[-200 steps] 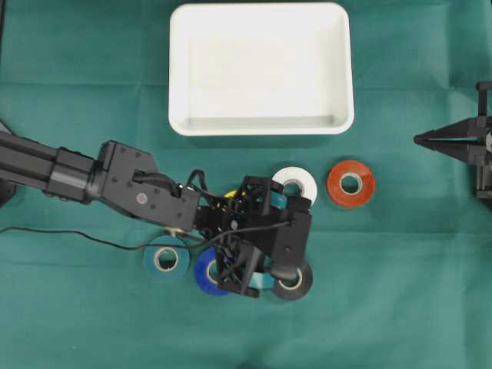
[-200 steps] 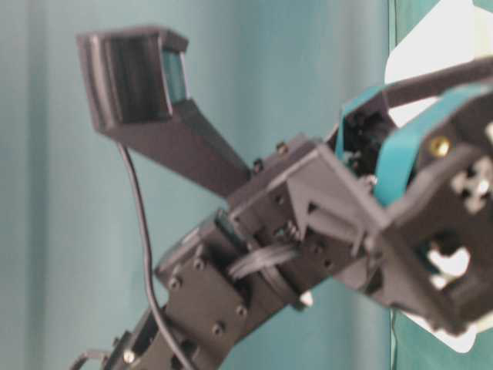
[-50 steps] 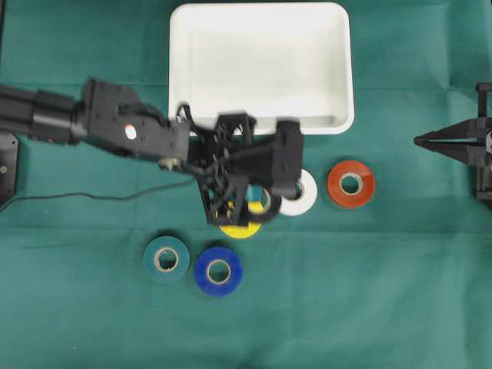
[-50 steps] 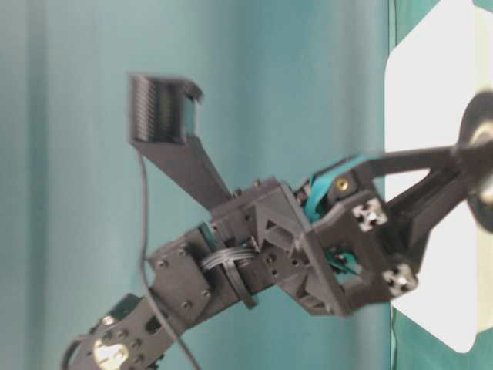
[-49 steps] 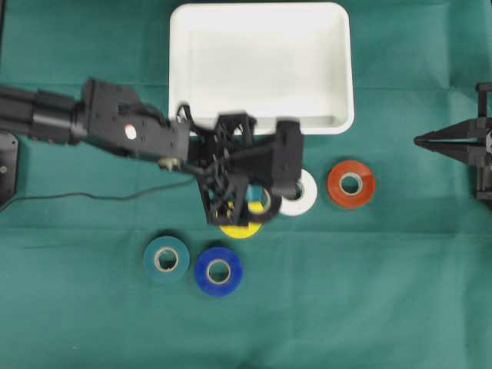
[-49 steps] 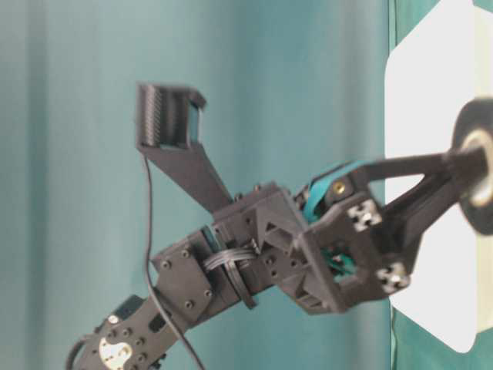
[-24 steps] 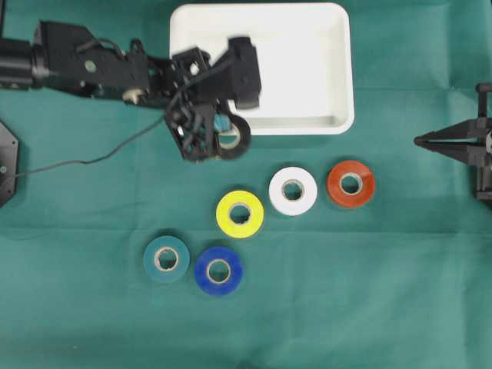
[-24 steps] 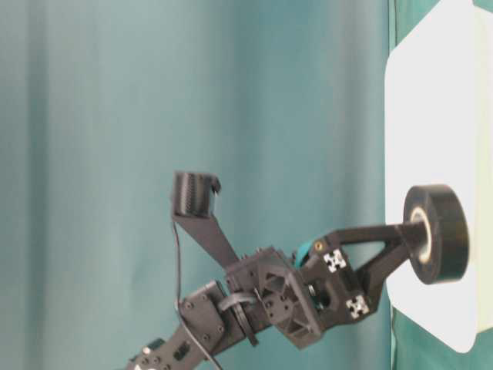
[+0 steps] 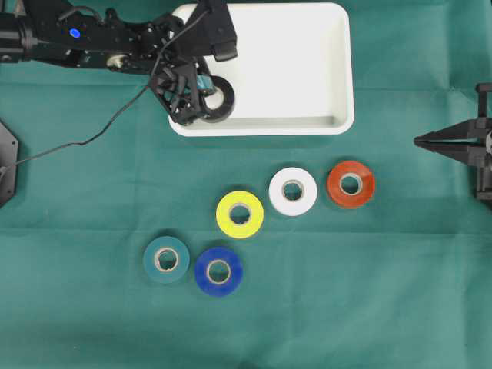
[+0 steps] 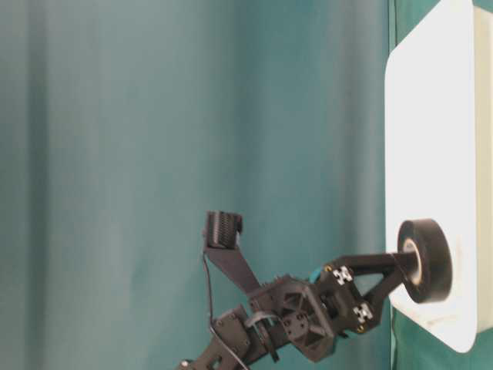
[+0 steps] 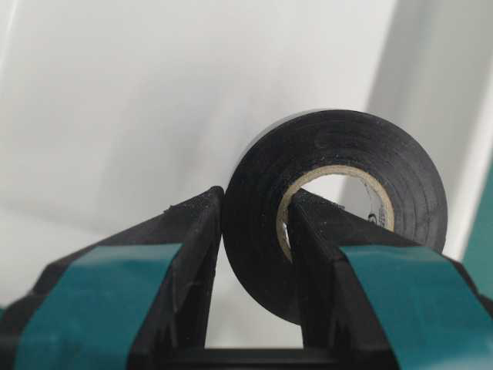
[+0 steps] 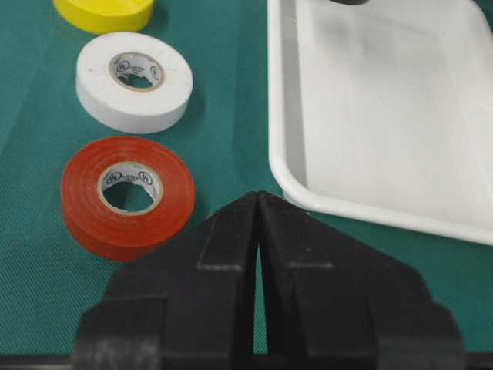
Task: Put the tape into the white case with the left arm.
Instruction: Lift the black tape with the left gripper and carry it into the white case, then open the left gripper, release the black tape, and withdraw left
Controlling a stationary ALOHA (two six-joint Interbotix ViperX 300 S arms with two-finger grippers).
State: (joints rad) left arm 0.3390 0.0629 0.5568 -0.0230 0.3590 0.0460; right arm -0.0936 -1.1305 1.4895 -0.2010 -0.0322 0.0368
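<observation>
Fingers [image 11: 192, 254] of my left gripper [image 11: 254, 231] pinched the wall of the black tape [image 11: 339, 208], one finger outside it, one inside its cardboard core, over the white case [image 9: 338, 69]. Print inside that core was too small to read. My right gripper [image 12: 257, 223] rested closed, empty.

Smooth white plastic case [image 9: 338, 69]; matt woven green cloth [image 9: 369, 292]; faintly glossy black tape [image 11: 339, 208].

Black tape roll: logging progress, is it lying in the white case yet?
Not yet. The black tape roll is clamped roughly flat in the left gripper above the white case.
</observation>
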